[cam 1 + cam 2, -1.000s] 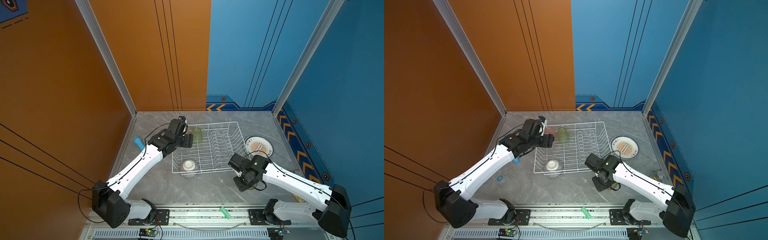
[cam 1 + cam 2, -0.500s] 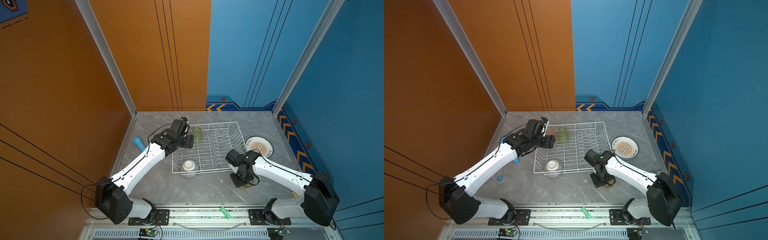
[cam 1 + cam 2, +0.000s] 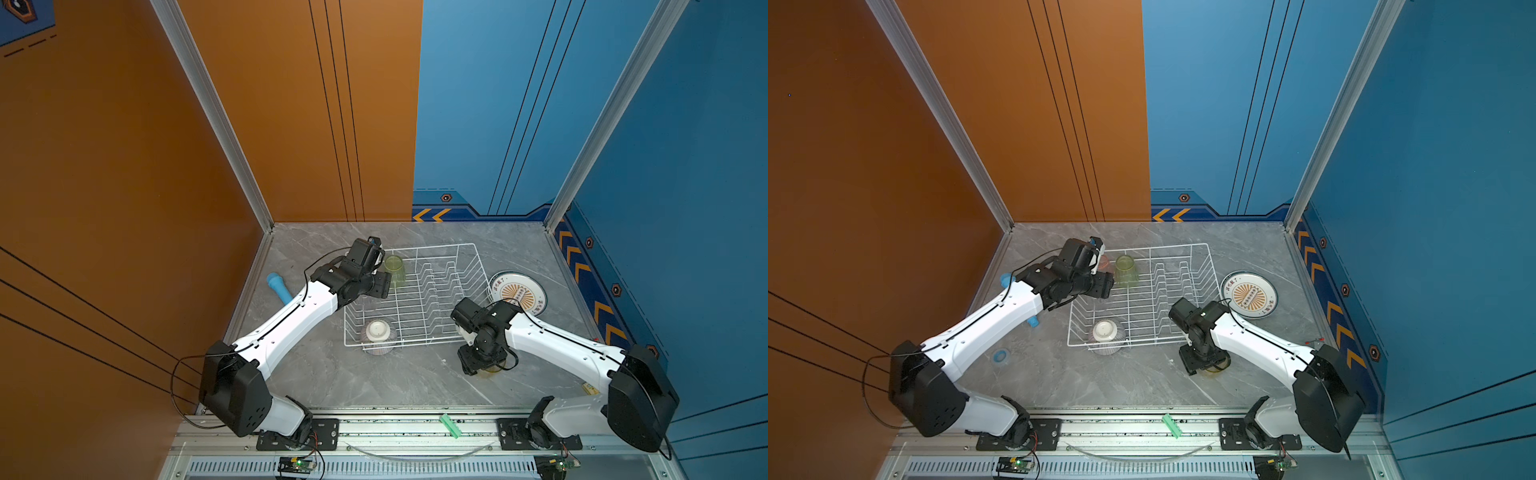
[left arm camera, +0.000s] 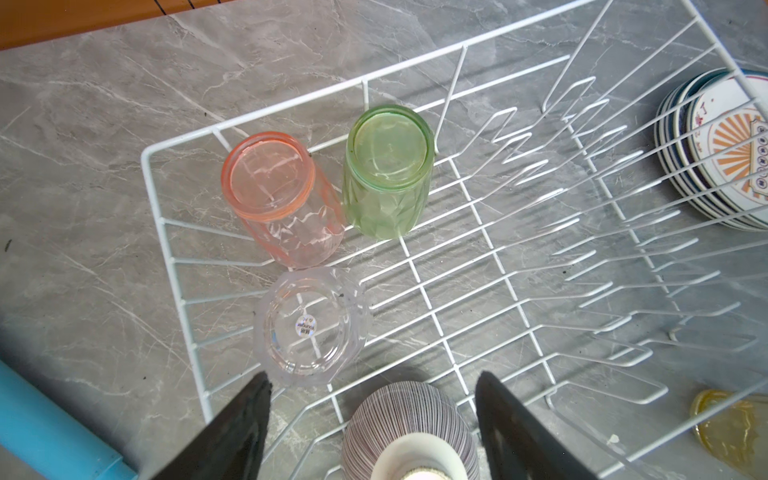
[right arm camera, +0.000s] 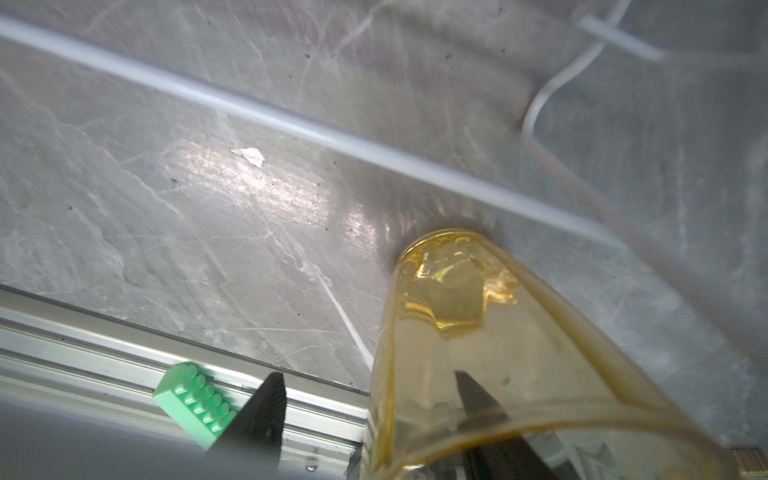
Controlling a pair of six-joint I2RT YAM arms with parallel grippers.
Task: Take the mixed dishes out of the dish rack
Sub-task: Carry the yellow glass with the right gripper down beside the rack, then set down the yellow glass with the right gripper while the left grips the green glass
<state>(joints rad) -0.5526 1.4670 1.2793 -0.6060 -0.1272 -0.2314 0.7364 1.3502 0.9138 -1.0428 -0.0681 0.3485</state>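
Plainly, the left gripper [image 4: 372, 376] hangs with its jaws spread wide and nothing between them. It hovers over the left end of the dish rack [image 3: 432, 299]. The clear tumbler [image 4: 311, 324] stands upside down in the rack just ahead of one fingertip, close to it but not pinched. Farther out in front stand the pink tumbler [image 4: 282, 199] and the green tumbler [image 4: 386, 170], side by side against the rack's far wall, both bottom up. The striped bowl [image 4: 409, 428], also upturned, shows lower down in the gap between the two fingers; both top views put it at the rack's near wall, apart from the gripper.

The right gripper [image 5: 366, 374] is down at the table [image 5: 208, 187], outside the rack's near right corner. Its jaws stand apart. The yellow tumbler [image 5: 478, 311] stands mouth up on the table with its wall between the fingers: one finger is outside it, and the other shows through the yellow wall. Neither finger looks pressed against the wall, so nothing is pinched.

A stack of plates [image 3: 517, 293] lies flat on the table outside the rack's right wall, back beside the right arm's wrist and well clear of both grippers.

A light-blue cylinder [image 4: 41, 419] lies on the table off to the side of the left gripper, outside the rack. A green toy brick [image 5: 195, 399] sits on the front rail beside the right gripper's outer finger.
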